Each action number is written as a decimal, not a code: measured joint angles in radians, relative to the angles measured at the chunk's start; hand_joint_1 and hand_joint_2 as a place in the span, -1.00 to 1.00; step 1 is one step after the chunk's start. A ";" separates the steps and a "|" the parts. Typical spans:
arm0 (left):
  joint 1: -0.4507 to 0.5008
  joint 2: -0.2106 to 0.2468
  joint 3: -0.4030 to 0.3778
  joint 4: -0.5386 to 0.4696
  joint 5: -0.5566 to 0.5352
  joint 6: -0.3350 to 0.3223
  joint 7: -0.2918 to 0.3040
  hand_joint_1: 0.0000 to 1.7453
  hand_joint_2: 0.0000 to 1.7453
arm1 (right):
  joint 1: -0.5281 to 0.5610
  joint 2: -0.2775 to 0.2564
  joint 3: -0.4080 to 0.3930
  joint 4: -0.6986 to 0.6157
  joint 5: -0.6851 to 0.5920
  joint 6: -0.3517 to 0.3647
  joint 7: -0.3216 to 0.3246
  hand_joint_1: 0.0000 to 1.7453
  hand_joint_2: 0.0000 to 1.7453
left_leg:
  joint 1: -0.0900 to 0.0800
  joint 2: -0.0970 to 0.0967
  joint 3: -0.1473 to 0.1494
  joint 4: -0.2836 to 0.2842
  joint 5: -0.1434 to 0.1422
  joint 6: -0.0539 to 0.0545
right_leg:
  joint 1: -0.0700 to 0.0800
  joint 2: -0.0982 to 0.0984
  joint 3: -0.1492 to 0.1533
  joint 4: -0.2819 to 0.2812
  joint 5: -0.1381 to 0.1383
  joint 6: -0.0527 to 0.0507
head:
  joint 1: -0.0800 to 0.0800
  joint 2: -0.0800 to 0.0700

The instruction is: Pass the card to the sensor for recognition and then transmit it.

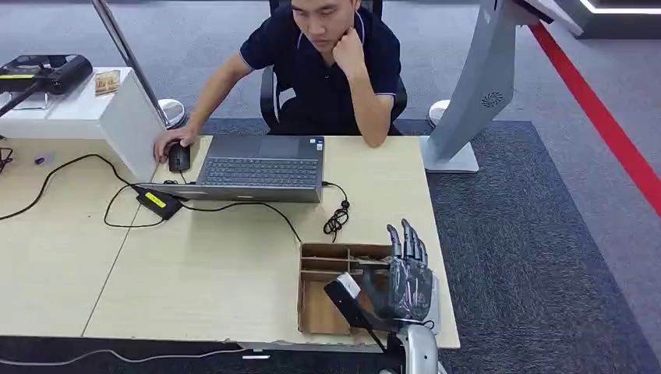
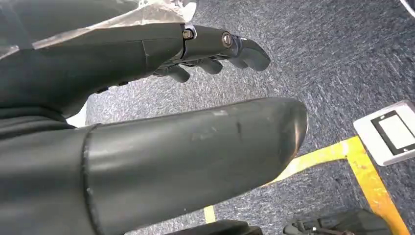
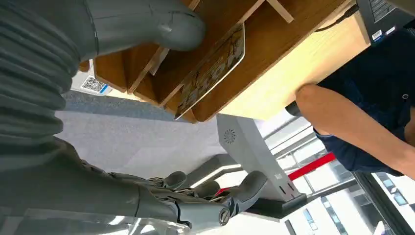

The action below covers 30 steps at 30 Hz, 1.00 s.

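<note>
the card (image 3: 213,68) lies in a compartment of the cardboard divider tray (image 1: 316,312) at the near right corner of the table (image 1: 210,265); in the right wrist view it leans tilted against one of the tray's inner walls, printed face showing, one long edge raised off the floor of the compartment; it looks thin, stiff and light, with a glossy face that would likely slip under smooth fingertips, and it should bend little; my judgement is that the raised edge is the place to take it, thumb on one face and fingers on the other, since a flat pinch from above would find nothing to bite on, and the cardboard walls leave little room around it.

the right hand (image 1: 407,280) hovers over the tray, fingers (image 1: 405,241) stretched out and apart, thumb (image 3: 147,24) near the card but apart from it as far as the wrist view shows; it holds nothing; a dark boxy part with a pale end (image 1: 347,300) sits by the wrist and i cannot tell what it is.

the left hand (image 2: 195,46) hangs over grey carpet with yellow floor tape (image 2: 362,171), fingers loosely extended, nothing in them; a small white device with a white panel in a dark frame (image 2: 389,132) lies on the floor nearby.

across the table a person (image 1: 327,62) sits at a laptop (image 1: 261,167), one hand on a mouse (image 1: 178,157); a grey kiosk stand (image 1: 475,93) rises beyond the table's right end; whether that carries the sensor i cannot tell.
</note>
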 joint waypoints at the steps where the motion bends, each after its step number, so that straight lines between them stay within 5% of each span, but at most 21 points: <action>1: 0.000 0.000 0.000 0.000 0.000 0.000 0.000 -1.00 -1.00 | 0.000 0.000 0.000 0.000 0.000 0.000 0.000 -0.54 1.00 | 0.000 0.000 0.000 0.000 0.000 0.000 | 0.000 0.000 0.000 0.000 0.000 0.000 | 0.000 0.000; 15: 0.000 0.000 0.000 0.000 0.000 0.000 0.000 -1.00 -1.00 | 0.000 0.000 0.000 0.000 0.000 0.000 0.000 -0.46 1.00 | 0.000 0.000 0.000 0.000 0.000 0.000 | 0.000 0.000 0.000 0.000 0.000 0.000 | 0.000 0.000; 30: 0.000 0.000 0.000 0.000 -0.002 0.000 -0.001 -1.00 -1.00 | -0.004 0.000 0.000 0.006 0.001 0.000 -0.003 -0.08 1.00 | 0.000 0.000 0.000 0.000 0.000 0.000 | 0.000 0.000 0.000 0.000 0.000 0.000 | 0.000 0.000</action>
